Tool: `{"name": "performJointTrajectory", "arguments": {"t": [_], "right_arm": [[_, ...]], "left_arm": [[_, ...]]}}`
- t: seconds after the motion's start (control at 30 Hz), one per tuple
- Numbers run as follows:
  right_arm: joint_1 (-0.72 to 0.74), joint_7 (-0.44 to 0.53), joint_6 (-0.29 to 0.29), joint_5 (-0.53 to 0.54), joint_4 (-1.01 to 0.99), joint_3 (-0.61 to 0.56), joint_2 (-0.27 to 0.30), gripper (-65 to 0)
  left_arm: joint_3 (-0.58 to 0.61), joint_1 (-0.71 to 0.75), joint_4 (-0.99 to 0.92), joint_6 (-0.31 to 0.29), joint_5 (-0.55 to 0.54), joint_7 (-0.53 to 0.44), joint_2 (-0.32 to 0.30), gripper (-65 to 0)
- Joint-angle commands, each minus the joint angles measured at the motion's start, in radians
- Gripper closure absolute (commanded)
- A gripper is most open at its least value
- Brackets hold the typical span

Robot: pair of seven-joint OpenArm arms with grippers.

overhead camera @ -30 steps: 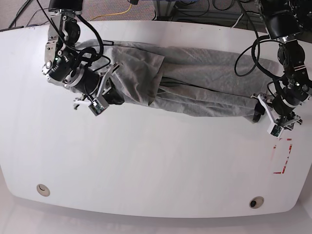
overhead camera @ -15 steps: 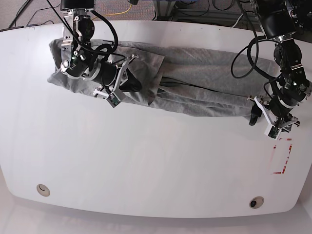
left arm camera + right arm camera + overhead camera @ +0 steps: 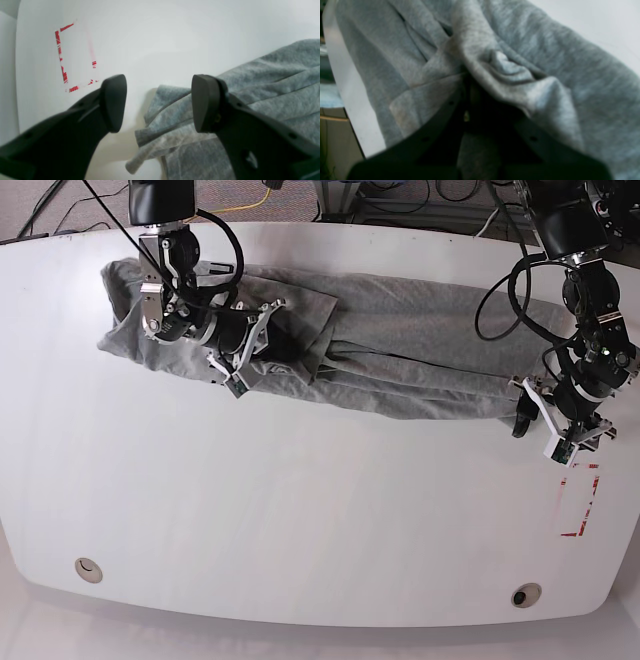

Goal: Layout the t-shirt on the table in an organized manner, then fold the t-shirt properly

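The desk [image 3: 300, 510] is spanned along its far side by the bunched t-shirt [image 3: 420, 350], with the right end effector [image 3: 285, 345] kept shut among its folds, while the left end effector [image 3: 158, 102] is held released over one corner.

The t-shirt [image 3: 420, 350] is heather grey (softly mottled), the bench [image 3: 300, 510] glossy white, its rectangular outline mark [image 3: 580, 500] red.
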Motion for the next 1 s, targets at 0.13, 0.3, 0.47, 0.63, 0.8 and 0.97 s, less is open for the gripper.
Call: {"name": "performJointTrajectory", "arguments": {"t": [0.13,0.3,0.47,0.63,0.8,0.97], "right_arm": [[0.014,-0.13,-0.001,0.01,0.263,0.011,0.004,-0.6],[0.034,-0.245,-0.001,0.01,0.437,0.011,-0.01,-0.6],[0.034,-0.269,-0.001,0.005,0.476,0.011,-0.03,-0.6],[0.021,-0.269,-0.001,0.001,0.47,0.01,-0.035,-0.6],[0.011,-0.269,-0.001,0.001,0.463,0.01,-0.038,-0.6],[0.009,-0.269,-0.001,-0.001,0.45,0.01,-0.036,-0.6]], "left_arm": [[-0.06,-0.019,0.055,0.002,-0.017,-0.016,-0.013,-38.3],[-0.061,-0.039,0.052,0.002,-0.017,-0.016,-0.013,-38.3],[-0.064,-0.051,0.03,0.002,-0.011,0.017,-0.016,-38.5],[-0.064,-0.047,0.01,0.002,-0.012,0.086,-0.017,-38.7],[-0.064,0.004,0.042,0.002,-0.012,0.121,-0.03,-39.0],[-0.063,0.069,0.115,0.002,-0.012,0.152,-0.047,-39.0]]}}
